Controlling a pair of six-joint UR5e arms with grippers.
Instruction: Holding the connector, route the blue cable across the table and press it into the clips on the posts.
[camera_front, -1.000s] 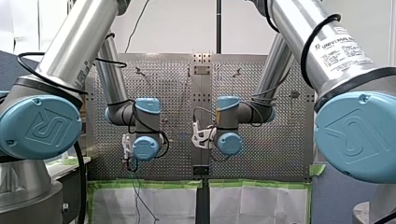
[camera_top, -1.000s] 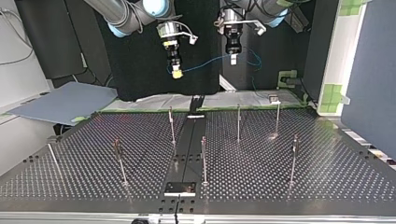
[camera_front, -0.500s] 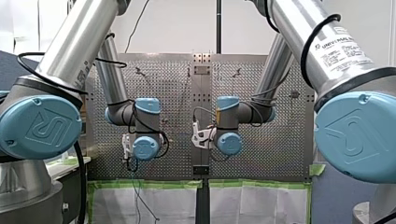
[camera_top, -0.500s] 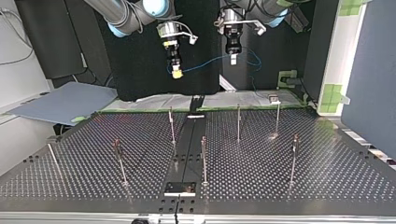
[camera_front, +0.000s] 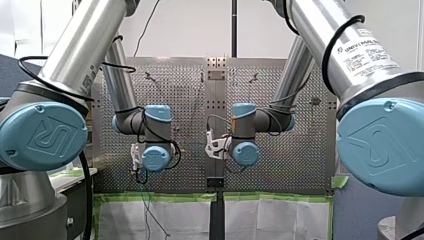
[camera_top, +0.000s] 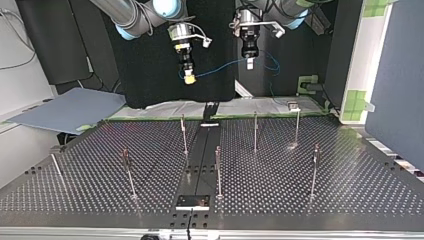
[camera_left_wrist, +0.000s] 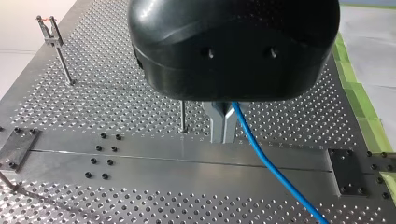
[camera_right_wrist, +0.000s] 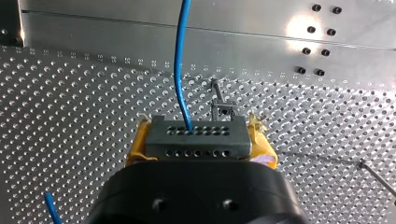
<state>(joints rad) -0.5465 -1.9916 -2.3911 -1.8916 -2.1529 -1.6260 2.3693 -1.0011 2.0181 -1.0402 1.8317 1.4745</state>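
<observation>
Blue cable (camera_top: 220, 67) hangs mid-air between both grippers, high above the table's (camera_top: 350, 165) far edge in the top view. Right gripper (camera_right_wrist: 200, 148) pinches the connector (camera_right_wrist: 196, 133) between yellow pads. Left gripper (camera_left_wrist: 223, 122) has its metal fingers pressed together on the cable. No clip looks filled yet. Probable next move: descend and line the cable up over a post (camera_top: 184, 134) clip.

The perforated metal tabletop (camera_left_wrist: 116, 107) is bare silvery metal with a satin sheen, and a smoother brushed strip runs down its middle. The thin metal posts (camera_top: 255, 131) look like dull steel. The blue cable (camera_left_wrist: 268, 164) has a smooth, slightly glossy plastic jacket. The grey drilled connector block (camera_right_wrist: 196, 137) is matt metal, set between ragged-edged yellow pads (camera_right_wrist: 137, 144). On my left gripper (camera_left_wrist: 223, 136) the black plastic housing is glossy and the fingers (camera_left_wrist: 215, 122) are bare metal.
</observation>
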